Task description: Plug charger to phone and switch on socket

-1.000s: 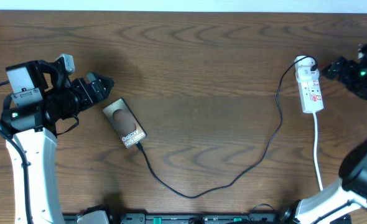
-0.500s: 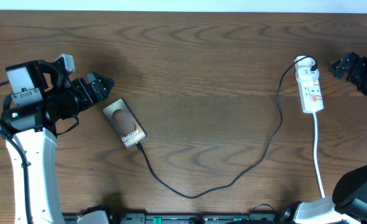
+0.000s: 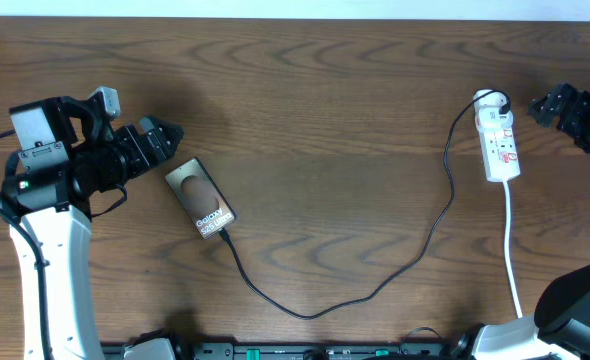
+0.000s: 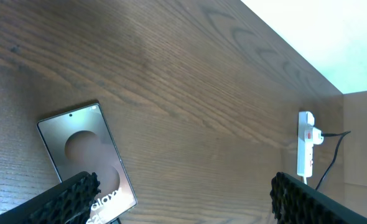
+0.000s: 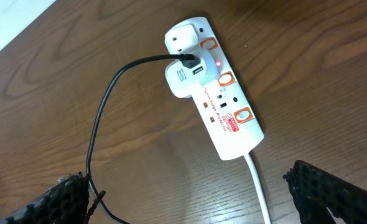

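The phone [image 3: 201, 197] lies flat at the left, lettering up; it also shows in the left wrist view [image 4: 87, 155]. The black charger cable [image 3: 375, 288] runs from the phone's lower end in a long curve to the white socket strip [image 3: 499, 143] at the right. In the right wrist view the cable [image 5: 106, 106] enters a white adapter on the strip [image 5: 218, 99], and a red light glows beside it. My left gripper [image 3: 165, 135] is open and empty, just up-left of the phone. My right gripper [image 3: 547, 108] is open and empty, right of the strip.
The strip's white cord [image 3: 512, 250] runs toward the front edge on the right. The wooden table [image 3: 325, 100] ends at a pale wall along the far side.
My right gripper has pulled back to the right, away from the strip. The left arm, phone and cable have not moved.
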Robot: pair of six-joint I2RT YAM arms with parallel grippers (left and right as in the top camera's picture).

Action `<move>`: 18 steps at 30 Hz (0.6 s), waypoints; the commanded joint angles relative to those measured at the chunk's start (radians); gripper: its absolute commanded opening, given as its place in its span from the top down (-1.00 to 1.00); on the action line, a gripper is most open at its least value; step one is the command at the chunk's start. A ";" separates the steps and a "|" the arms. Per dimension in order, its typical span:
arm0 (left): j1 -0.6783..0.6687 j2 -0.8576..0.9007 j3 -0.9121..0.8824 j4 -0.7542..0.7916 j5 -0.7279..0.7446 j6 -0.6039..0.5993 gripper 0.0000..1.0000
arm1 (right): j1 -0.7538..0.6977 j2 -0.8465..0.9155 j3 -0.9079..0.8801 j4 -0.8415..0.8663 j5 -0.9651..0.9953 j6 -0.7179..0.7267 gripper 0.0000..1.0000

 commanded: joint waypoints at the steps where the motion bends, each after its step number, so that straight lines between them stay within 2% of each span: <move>1: 0.000 0.000 0.000 -0.005 0.003 0.021 -0.81 | 0.004 -0.009 0.002 0.000 -0.010 0.011 -0.99; 5: -0.011 -0.014 -0.001 -0.008 -0.093 0.025 -0.82 | 0.004 -0.009 0.002 0.000 -0.010 0.011 -0.99; 9: -0.078 -0.076 -0.027 0.020 -0.301 0.025 -0.82 | 0.004 -0.009 0.002 0.000 -0.010 0.011 -0.99; 14: -0.209 -0.220 -0.125 0.127 -0.546 0.025 -0.82 | 0.004 -0.009 0.002 0.000 -0.010 0.010 -0.99; 18: -0.303 -0.385 -0.249 0.226 -0.678 0.025 -0.82 | 0.004 -0.009 0.002 0.000 -0.010 0.011 -0.99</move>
